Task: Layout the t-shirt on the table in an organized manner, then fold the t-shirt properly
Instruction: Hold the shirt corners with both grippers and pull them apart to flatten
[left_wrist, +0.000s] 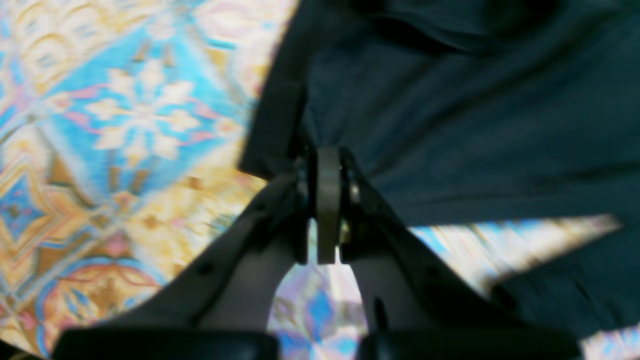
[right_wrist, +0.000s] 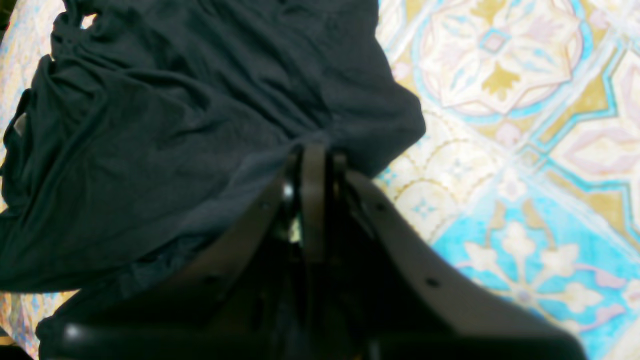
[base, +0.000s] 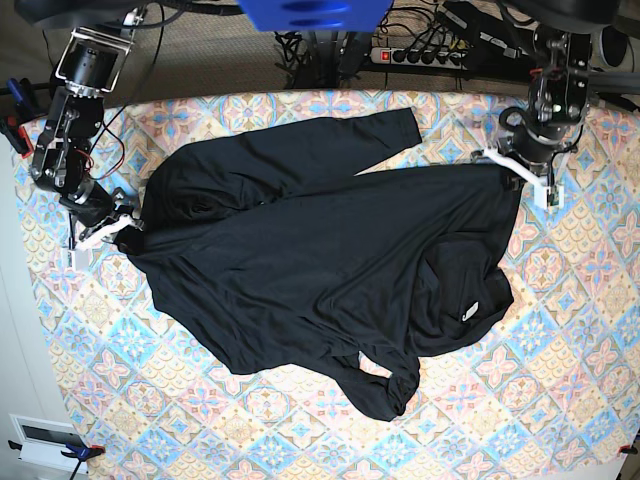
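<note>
The black t-shirt (base: 320, 250) lies spread and wrinkled across the middle of the table (base: 560, 380), one sleeve reaching toward the far edge and a bunched part near the front. My left gripper (base: 507, 165) is shut on the t-shirt's edge at the right; in the left wrist view its jaws (left_wrist: 327, 160) pinch the dark fabric (left_wrist: 475, 125). My right gripper (base: 130, 226) is shut on the t-shirt's opposite edge at the left; in the right wrist view the jaws (right_wrist: 312, 150) pinch the fabric (right_wrist: 175, 125).
The patterned tablecloth (left_wrist: 125, 125) shows around the shirt on all sides, also in the right wrist view (right_wrist: 525, 150). Cables and a power strip (base: 430, 52) lie behind the table's far edge. A clamp (base: 75, 452) sits at the front left corner.
</note>
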